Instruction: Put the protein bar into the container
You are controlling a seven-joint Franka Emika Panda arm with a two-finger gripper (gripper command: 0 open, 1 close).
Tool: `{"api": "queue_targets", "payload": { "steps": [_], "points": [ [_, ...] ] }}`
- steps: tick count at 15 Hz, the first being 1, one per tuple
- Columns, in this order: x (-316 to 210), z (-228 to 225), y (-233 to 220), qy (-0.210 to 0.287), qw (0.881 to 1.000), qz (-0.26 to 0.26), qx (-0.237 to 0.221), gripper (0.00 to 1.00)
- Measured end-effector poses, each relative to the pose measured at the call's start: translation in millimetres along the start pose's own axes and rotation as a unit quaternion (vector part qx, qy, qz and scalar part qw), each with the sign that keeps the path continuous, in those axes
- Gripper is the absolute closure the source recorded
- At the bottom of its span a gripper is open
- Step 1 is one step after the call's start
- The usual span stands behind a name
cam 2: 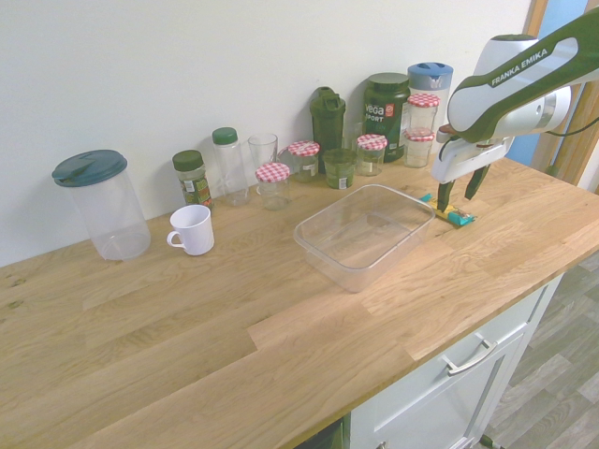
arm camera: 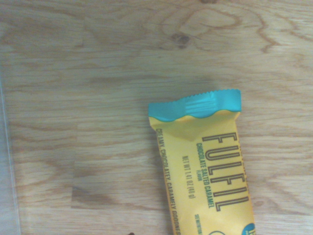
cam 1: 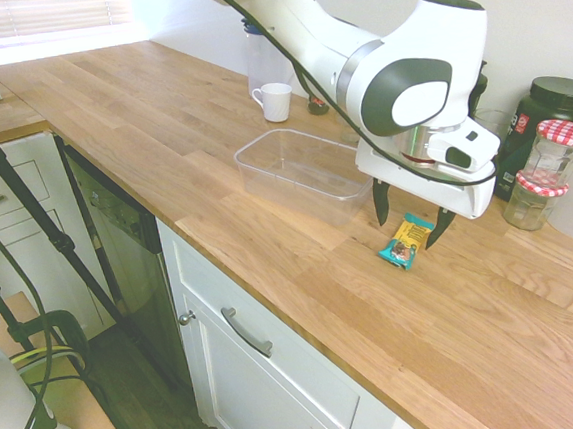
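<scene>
Hovering low at the right of the first exterior view, the jaws [cam 1: 413, 228] stand spread, with the protein bar [cam 1: 407, 241] in the space between them and nothing pinched. That stance looks chosen so the two fingers can close across the bar's narrower width, its ends left free. The bar lies flat on the worktop [cam 1: 298, 235], right of centre in that view. Its wrapper has teal crimped ends and a yellow middle; the wrist view shows "FULFIL" in outlined lettering and "chocolate salted caramel". Just beside it, nearer the middle of the frame, the clear container [cam 1: 303, 178] sits upright, its open top ready to receive the bar; so short a carry should need only a modest lift over the low wall.
</scene>
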State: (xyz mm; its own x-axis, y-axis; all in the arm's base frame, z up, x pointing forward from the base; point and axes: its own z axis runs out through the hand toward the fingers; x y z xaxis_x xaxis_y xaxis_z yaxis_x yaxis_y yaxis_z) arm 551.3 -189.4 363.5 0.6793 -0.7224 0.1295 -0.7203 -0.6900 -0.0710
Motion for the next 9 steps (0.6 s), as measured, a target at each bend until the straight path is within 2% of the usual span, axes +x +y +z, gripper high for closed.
{"api": "queue_targets", "payload": {
  "steps": [9],
  "points": [
    [4.6, 22.9, -7.3, 0.009, 1.000, -0.018, -0.001, 0.00]
  ]
}}
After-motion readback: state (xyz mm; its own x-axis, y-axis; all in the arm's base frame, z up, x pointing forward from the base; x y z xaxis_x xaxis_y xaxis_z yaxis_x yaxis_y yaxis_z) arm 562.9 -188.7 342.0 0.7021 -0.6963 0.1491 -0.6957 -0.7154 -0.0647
